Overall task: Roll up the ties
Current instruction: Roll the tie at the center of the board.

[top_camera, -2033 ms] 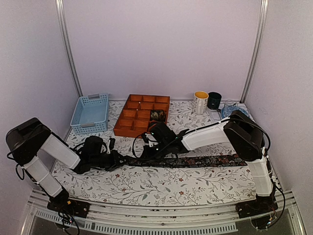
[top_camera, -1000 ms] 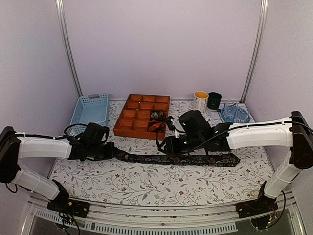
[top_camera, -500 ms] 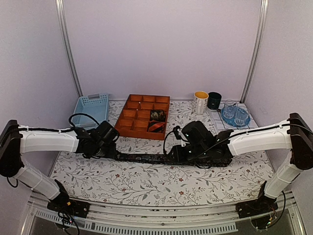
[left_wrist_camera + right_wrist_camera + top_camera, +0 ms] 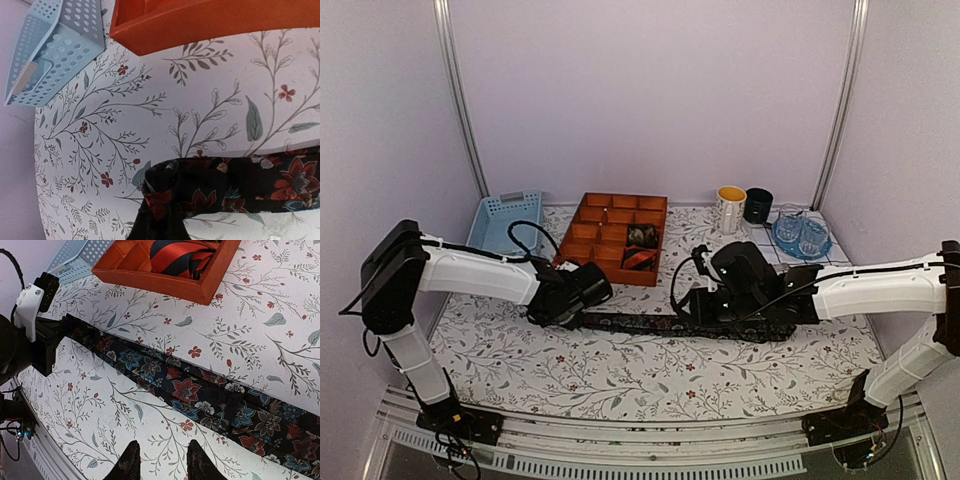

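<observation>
A dark floral tie (image 4: 660, 324) lies as a long strip across the middle of the patterned tablecloth. My left gripper (image 4: 570, 303) is shut on its left end, where the fabric (image 4: 165, 200) folds over itself and hides the fingers in the left wrist view. My right gripper (image 4: 162, 462) hovers well above the tie (image 4: 190, 390), open, with nothing between its fingertips. It hangs over the tie's middle (image 4: 705, 308). A red-and-black tie (image 4: 180, 252) and a dark coiled tie (image 4: 642, 235) sit in the orange tray (image 4: 582, 262).
The orange compartment tray (image 4: 210, 20) lies just behind the tie. A light blue basket (image 4: 500, 225) stands at the back left. Two mugs (image 4: 730, 208) and a blue glass dish (image 4: 800, 235) stand at the back right. The left gripper's body (image 4: 35, 335) shows in the right wrist view.
My left gripper has moved slightly left, bringing the tie's end with it. The right gripper has shifted slightly right and opened.
</observation>
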Tool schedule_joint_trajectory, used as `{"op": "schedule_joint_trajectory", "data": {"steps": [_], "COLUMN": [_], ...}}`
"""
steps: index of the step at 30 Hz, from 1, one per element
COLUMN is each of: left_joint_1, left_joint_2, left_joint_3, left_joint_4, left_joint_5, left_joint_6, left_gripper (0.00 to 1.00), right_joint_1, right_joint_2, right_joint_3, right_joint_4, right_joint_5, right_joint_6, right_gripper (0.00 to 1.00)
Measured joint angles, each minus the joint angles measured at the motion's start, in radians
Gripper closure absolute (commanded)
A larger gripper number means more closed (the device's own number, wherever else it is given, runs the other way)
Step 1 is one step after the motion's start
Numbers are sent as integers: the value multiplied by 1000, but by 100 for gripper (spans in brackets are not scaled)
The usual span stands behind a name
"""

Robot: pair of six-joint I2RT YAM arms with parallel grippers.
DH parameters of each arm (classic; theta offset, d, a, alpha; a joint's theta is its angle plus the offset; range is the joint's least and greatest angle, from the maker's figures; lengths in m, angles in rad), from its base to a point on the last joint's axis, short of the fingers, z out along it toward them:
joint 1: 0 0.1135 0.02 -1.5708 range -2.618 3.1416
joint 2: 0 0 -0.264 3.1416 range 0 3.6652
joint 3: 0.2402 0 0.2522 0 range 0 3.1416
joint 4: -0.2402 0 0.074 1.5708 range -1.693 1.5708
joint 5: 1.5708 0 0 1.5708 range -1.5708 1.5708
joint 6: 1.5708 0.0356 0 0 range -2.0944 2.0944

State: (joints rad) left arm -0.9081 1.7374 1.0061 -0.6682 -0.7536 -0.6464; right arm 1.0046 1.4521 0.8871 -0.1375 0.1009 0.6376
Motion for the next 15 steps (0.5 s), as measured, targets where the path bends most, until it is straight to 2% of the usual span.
{"op": "schedule_joint_trajectory", "data": {"steps": [7,13,15], "left_joint_1": [-50,-60,-64], "left_joint_2": [57,58,58], "left_joint_3": [42,63,72], "left_joint_4": [-15,-6,-4], "left_joint_5": [-13,3,11], "left_joint_6": [-8,-7,-4], "left_gripper": [100,100,96], "right_joint_1": [-5,-8,-10], "right_joint_2": [0,32,53], "right_joint_3": [-23,-29,-29], "right_joint_4": [11,82,95], "right_joint_5": [-13,-89,-105], "right_joint_6": [2,25,33], "right_gripper": [69,69,69]}}
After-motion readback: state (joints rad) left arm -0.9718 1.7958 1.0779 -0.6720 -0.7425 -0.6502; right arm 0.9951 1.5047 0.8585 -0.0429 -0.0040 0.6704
